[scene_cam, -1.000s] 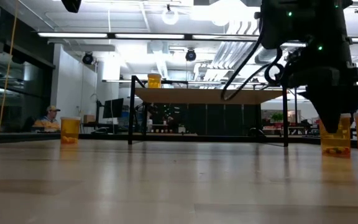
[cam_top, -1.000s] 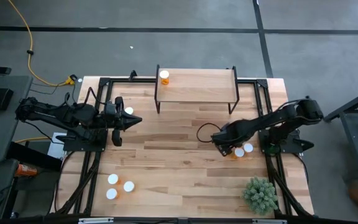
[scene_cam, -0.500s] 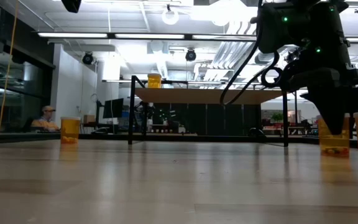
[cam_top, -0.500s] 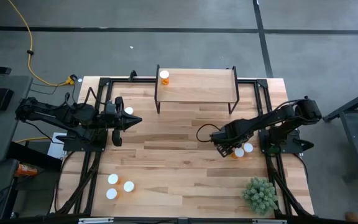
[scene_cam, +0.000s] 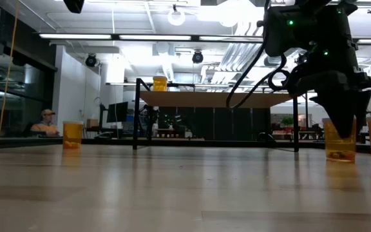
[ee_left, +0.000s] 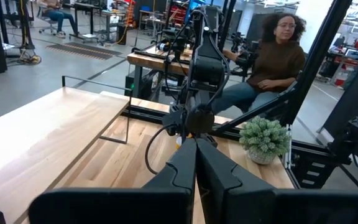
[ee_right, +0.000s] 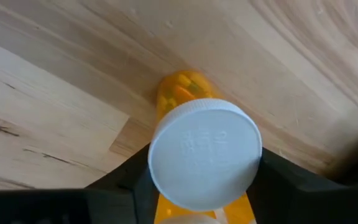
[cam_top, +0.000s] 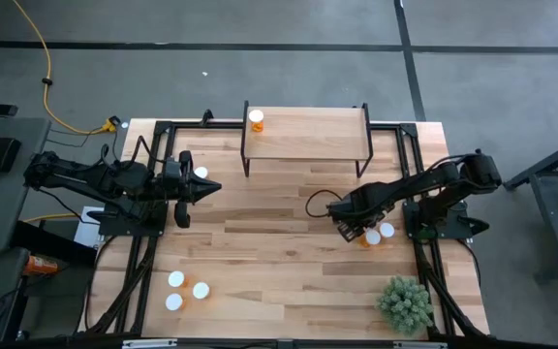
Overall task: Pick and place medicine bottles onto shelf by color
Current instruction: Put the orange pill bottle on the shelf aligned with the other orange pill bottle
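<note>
Several orange medicine bottles with white caps are in view. One stands on the shelf [cam_top: 308, 131] at its far left corner [cam_top: 257, 119]. Three stand near the front left [cam_top: 187, 289], and one [cam_top: 201, 174] is beside my left gripper [cam_top: 211, 186], which hangs shut and level above the table's left side. At the right, my right gripper [cam_top: 361, 233] points down, part open around one bottle [ee_right: 204, 155]. Another bottle [cam_top: 386, 231] stands close beside that one. My right gripper has the bottle's white cap [ee_right: 166, 174] between its two fingers, one on each side of the rim. The fingers come from above, pointing down. The bottle stands upright with its base [scene_cam: 340, 156] on the tabletop.
A small green plant [cam_top: 405, 302] stands near the front right corner. The shelf's black legs [cam_top: 246, 160] rise from the far middle of the table. A person sits beyond the table's right side [ee_left: 278, 56].
My right gripper's fingers have closed in on the bottle's cap while the hand stayed over it. In the low view the bottle has slid a little sideways on the table and still stands upright.
</note>
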Controlling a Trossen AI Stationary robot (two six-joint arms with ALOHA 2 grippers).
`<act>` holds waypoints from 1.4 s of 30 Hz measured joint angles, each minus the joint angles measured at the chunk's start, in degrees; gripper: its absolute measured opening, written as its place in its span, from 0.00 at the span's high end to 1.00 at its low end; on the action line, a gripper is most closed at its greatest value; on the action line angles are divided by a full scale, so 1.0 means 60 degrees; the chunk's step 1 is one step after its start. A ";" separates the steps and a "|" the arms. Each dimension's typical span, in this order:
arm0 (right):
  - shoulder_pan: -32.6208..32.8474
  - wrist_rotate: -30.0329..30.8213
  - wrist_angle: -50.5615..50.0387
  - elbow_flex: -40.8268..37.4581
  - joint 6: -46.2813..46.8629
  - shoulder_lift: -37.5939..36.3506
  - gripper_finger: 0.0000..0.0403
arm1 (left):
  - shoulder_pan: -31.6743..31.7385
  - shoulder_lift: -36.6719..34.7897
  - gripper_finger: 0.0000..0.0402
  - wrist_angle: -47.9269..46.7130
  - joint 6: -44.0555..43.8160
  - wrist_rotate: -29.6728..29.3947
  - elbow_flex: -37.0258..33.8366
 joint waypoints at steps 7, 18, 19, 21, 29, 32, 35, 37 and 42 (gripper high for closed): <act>0.0000 0.0048 -0.0004 0.0000 -0.0176 0.0004 0.49 | 0.0001 0.0001 1.00 0.0000 -0.0002 -0.0036 0.0000; 0.0004 0.0226 0.0062 0.0000 -0.0181 0.0004 0.47 | 0.0001 0.0001 1.00 0.0000 -0.0002 -0.0074 0.0000; 0.0004 0.0226 0.0058 0.0000 -0.0262 0.0004 0.47 | 0.0001 0.0001 1.00 0.0000 -0.0002 -0.0074 0.0000; 0.0004 0.0140 0.0052 0.0000 -0.0649 0.0004 0.45 | 0.0001 0.0001 1.00 0.0000 -0.0002 -0.0074 0.0000; 0.0004 -0.0091 -0.0062 0.0000 -0.0963 -0.0131 0.44 | 0.0001 0.0001 1.00 -0.0004 -0.0002 -0.0074 0.0000; 0.0004 -0.0033 -0.0173 0.0000 -0.0966 -0.0240 0.44 | 0.0000 -0.0003 1.00 -0.0015 -0.0002 -0.0074 0.0000; 0.0004 -0.0104 -0.0401 0.0004 -0.0969 -0.0410 0.44 | 0.0001 -0.0003 1.00 -0.0040 -0.0002 -0.0074 0.0000; 0.0004 -0.0105 -0.0546 0.0004 -0.0937 -0.0622 0.44 | 0.0001 -0.0003 1.00 -0.0040 -0.0005 -0.0077 0.0000; 0.0004 -0.0129 -0.0636 0.0004 -0.0926 -0.1452 0.44 | 0.0000 -0.0003 1.00 -0.0047 -0.0005 -0.0077 0.0000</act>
